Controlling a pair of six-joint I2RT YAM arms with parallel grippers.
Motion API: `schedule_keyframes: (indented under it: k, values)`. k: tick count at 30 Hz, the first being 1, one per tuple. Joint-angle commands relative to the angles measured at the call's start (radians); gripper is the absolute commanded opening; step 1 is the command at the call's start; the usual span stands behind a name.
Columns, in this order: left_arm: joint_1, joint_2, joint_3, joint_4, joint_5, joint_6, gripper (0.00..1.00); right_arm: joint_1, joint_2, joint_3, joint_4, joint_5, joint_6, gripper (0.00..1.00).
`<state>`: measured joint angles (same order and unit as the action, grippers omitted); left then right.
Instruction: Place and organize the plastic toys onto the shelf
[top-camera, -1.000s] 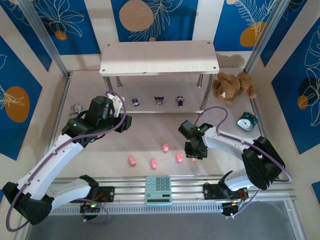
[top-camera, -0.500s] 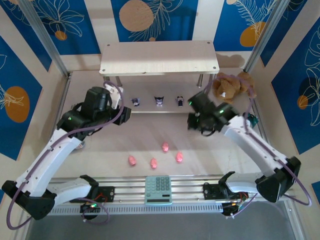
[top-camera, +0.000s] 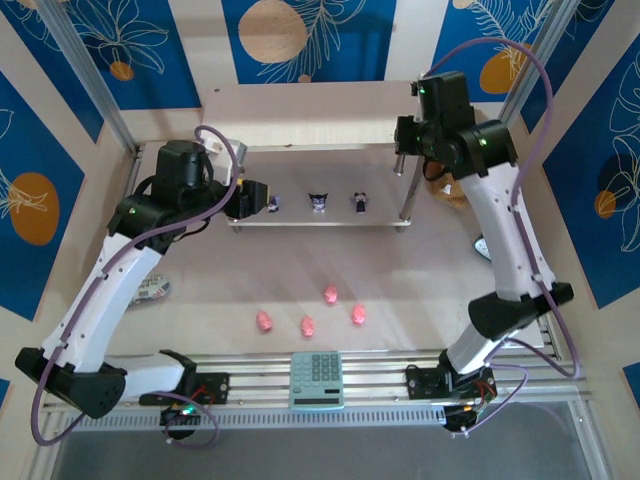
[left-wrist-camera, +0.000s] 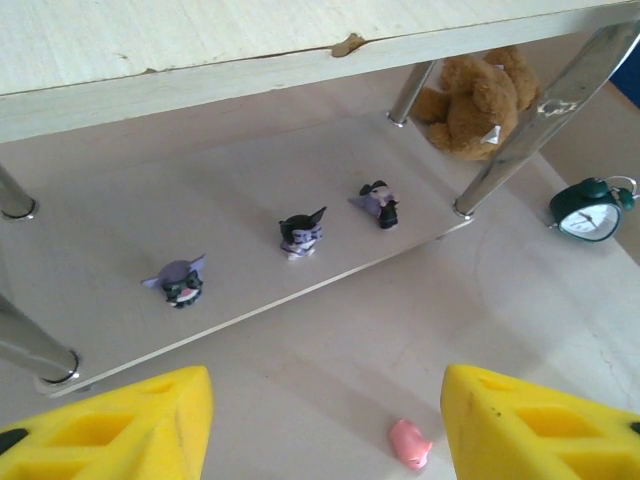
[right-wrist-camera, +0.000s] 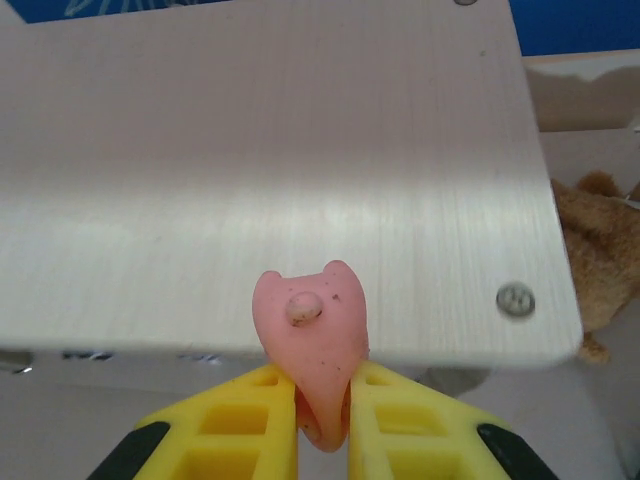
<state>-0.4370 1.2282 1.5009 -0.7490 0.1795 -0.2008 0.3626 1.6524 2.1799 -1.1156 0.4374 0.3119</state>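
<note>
Placement is in hand: my right gripper (right-wrist-camera: 322, 388) pinches a pink pig (right-wrist-camera: 305, 330) over the front edge of the shelf (right-wrist-camera: 250, 150), near its right corner. Next I should lower and release. My left gripper (left-wrist-camera: 325, 420), jaws spread, faces dark figurines (left-wrist-camera: 300, 232) on its lower level.

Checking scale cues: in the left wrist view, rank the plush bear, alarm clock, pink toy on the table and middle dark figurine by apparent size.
1. plush bear
2. alarm clock
3. middle dark figurine and pink toy look about alike; the pink toy lies nearer the camera, so unranked.
</note>
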Motion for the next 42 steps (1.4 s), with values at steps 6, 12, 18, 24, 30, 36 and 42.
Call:
schedule_keyframes:
  k: [6,12,18,24,30,36,42]
  values:
    - [0.043,-0.008,0.035,-0.013,0.058,-0.012,0.61,-0.050,0.078,0.069,-0.014,-0.035,-0.070,0.17]
    - [0.058,-0.004,0.034,-0.013,0.077,-0.011,0.61,-0.070,0.114,0.102,-0.034,-0.076,-0.071,0.22]
    - [0.065,-0.002,0.034,-0.012,0.090,-0.013,0.61,-0.084,0.151,0.130,-0.042,-0.118,-0.072,0.22]
    - [0.069,-0.005,0.035,-0.015,0.096,-0.013,0.61,-0.090,0.185,0.149,-0.040,-0.136,-0.063,0.31]
    - [0.074,-0.015,0.030,-0.016,0.095,-0.012,0.61,-0.090,0.185,0.141,-0.020,-0.141,-0.055,0.37]
    - [0.078,-0.024,0.022,-0.021,0.100,-0.007,0.62,-0.090,0.166,0.134,0.002,-0.160,-0.041,0.57]
    - [0.078,-0.051,-0.028,-0.031,0.113,0.017,0.64,-0.089,0.087,0.094,0.077,-0.186,-0.037,0.66]
